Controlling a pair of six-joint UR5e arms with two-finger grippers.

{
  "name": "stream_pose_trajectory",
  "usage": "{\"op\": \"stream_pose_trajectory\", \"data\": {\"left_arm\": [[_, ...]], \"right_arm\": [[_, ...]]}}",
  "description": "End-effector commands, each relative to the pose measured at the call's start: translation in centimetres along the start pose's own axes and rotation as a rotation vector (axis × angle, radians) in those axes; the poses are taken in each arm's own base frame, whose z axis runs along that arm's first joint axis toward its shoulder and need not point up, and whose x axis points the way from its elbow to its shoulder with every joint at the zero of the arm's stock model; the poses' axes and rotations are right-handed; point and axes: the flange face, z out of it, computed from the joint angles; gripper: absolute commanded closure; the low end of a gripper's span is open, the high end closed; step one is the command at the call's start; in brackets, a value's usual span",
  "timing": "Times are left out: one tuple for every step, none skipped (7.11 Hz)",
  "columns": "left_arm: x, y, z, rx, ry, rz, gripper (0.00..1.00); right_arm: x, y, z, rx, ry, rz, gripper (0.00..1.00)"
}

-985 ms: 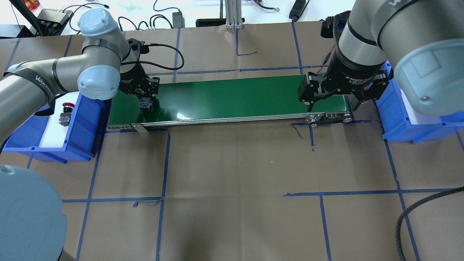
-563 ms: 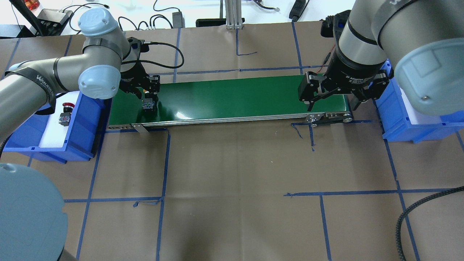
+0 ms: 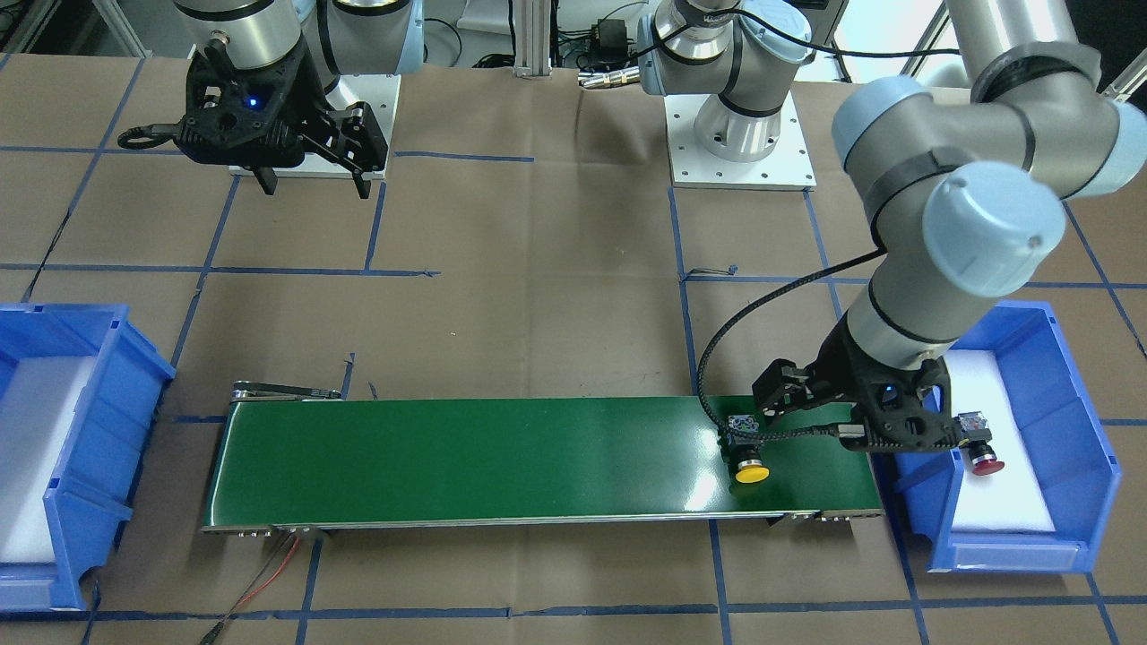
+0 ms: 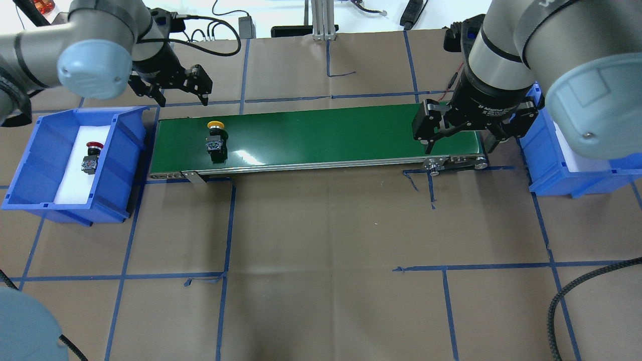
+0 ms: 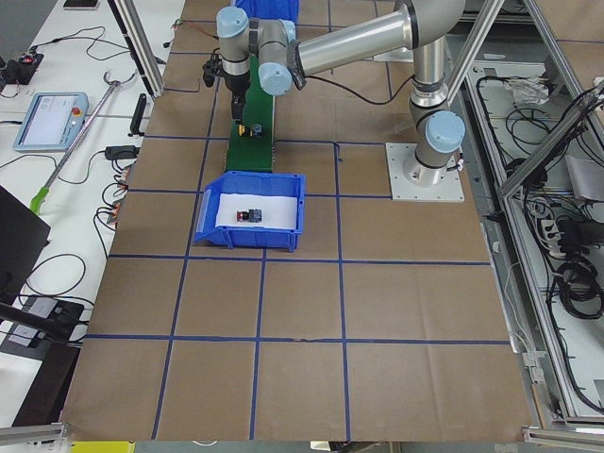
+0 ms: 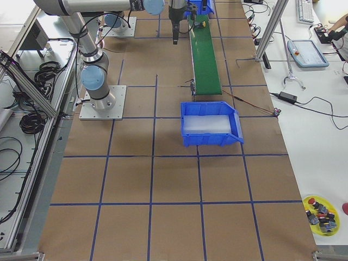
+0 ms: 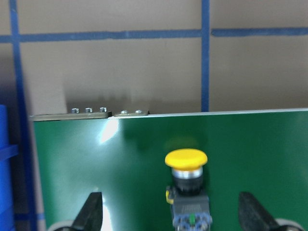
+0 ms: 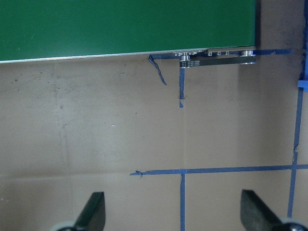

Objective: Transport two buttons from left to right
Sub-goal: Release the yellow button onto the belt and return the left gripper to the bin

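Left fingers (image 7: 92, 212) and right fingers (image 8: 94, 211) gape empty; yellow button (image 7: 187, 185) lies cropped by left wrist view's edge.

One button (image 4: 216, 138) is lying on the belt (image 4: 321, 133) near its left end; the other button (image 4: 91, 158) is sitting in the left bin (image 4: 65, 210) beside that end.

The counter (image 4: 321, 225), papered brown and gridded with blue tape, carries a green conveyor (image 4: 326, 133) lengthwise toward the edge opposite the robot. The left blue bin (image 4: 123, 155) sits just beside one conveyor end, the right blue bin (image 4: 544, 170) beside the other.
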Motion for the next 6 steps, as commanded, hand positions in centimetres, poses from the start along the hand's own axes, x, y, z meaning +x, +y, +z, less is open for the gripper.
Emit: {"op": "stream_pose_trajectory", "data": {"left_arm": [[-2.8, 0.5, -4.9, -0.046, 0.003, -0.041, 0.0], [-5.7, 0.3, -4.9, -0.045, 0.006, -0.074, 0.0], [-8.8, 0.2, -4.6, -0.048, 0.006, -0.054, 0.0], [-12.5, 0.4, -4.3, -0.054, 0.007, -0.042, 0.0], [-16.9, 0.9, -3.7, -0.063, 0.013, -0.031, 0.0], [-20.8, 1.6, -3.1, -0.065, 0.017, -0.001, 0.0]], "right_arm": [[0.0, 0.0, 0.0, 0.0, 0.0, 0.0, 0.0], [0.0, 0.0, -0.1, 0.002, 0.0, 0.0, 0.0], [0.0, -0.1, 0.0, 0.0, 0.0, 0.0, 0.0], [0.0, 0.0, -0.1, 0.002, 0.0, 0.0, 0.0], [0.0, -0.1, -0.4, 0.008, -0.002, 0.0, 0.0], [0.0, -0.1, -0.6, 0.012, -0.006, 0.0, 0.0]]}}
